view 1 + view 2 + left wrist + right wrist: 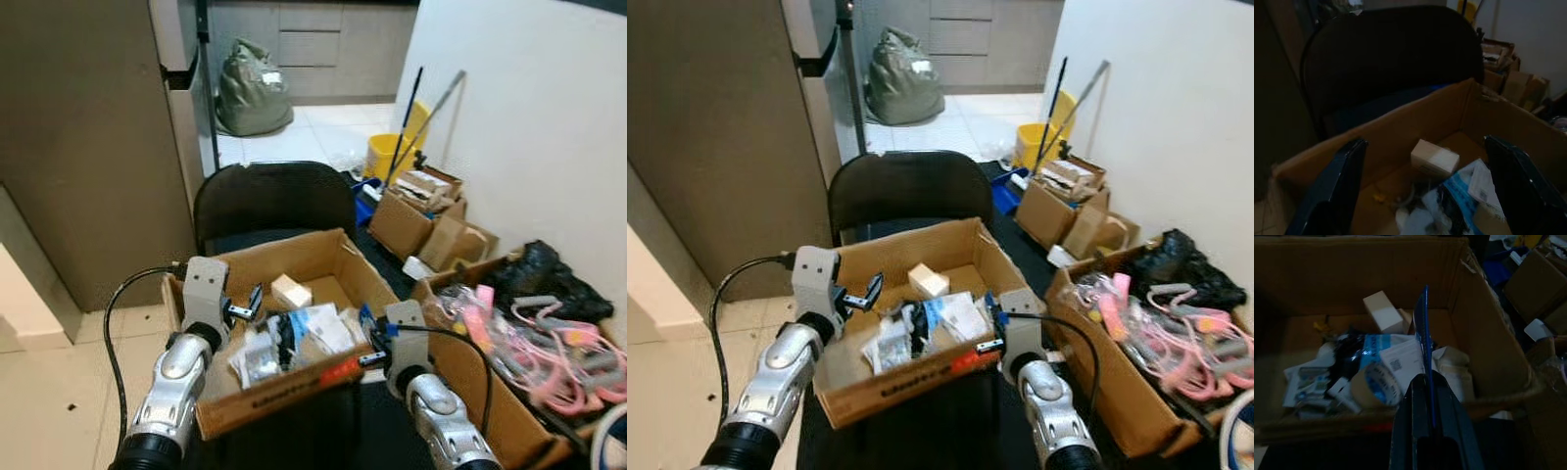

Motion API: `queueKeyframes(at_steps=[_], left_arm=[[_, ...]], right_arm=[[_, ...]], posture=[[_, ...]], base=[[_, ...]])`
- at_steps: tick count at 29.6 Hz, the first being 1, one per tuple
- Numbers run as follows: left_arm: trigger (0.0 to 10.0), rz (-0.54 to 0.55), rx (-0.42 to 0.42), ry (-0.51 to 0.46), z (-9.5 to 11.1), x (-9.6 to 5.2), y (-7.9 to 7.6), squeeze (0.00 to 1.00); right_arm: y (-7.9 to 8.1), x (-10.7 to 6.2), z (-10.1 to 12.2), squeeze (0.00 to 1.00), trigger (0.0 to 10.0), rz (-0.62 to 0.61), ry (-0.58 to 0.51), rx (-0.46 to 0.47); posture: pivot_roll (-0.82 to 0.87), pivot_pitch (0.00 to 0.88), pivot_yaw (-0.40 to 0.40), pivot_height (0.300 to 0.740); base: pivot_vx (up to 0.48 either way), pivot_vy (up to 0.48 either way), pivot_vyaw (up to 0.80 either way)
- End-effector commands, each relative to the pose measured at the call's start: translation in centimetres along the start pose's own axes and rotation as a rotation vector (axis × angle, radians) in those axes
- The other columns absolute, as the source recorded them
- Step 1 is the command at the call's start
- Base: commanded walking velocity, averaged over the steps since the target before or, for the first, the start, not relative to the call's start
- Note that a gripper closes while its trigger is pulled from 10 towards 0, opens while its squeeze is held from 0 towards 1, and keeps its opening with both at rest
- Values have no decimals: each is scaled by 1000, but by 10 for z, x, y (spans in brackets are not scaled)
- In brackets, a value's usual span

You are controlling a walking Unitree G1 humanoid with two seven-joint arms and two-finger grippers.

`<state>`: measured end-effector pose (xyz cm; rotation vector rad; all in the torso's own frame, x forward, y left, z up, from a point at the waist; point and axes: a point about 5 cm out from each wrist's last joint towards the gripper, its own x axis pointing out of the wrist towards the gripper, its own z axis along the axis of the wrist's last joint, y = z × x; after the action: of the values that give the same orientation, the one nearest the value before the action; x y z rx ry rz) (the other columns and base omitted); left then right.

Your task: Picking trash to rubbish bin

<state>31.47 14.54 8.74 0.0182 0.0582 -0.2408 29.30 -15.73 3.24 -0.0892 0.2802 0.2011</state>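
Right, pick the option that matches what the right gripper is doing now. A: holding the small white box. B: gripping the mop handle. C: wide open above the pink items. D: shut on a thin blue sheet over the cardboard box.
D: in the right wrist view the right gripper has its fingers closed on a thin blue sheet standing edge-on above the cardboard box of trash.

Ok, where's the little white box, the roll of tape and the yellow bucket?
little white box [1383,311], right wrist view, on its top face.
roll of tape [1376,386], right wrist view, on its brown outer side.
yellow bucket [384,155], left eye view, on its front wall.
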Motion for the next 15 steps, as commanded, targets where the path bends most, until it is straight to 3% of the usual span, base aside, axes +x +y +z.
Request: queueKeyframes(at_steps=[1,3,15], left_arm=[[10000,-7,7,17,-3,-2,-1,0],[10000,1,9,12,-3,-2,-1,0],[10000,-28,42,15,-1,0,-2,0]], right_arm=[[-2,-1,-1,0,10000,-11,3,7],[-2,-1,-2,0,10000,-12,5,7],[-3,-1,-2,0,10000,-19,3,7]], posture=[[-49,43,-10,740],[-48,45,-9,740],[-43,45,-7,740]], base=[[382,0,0],[279,0,0],[0,0,0]])
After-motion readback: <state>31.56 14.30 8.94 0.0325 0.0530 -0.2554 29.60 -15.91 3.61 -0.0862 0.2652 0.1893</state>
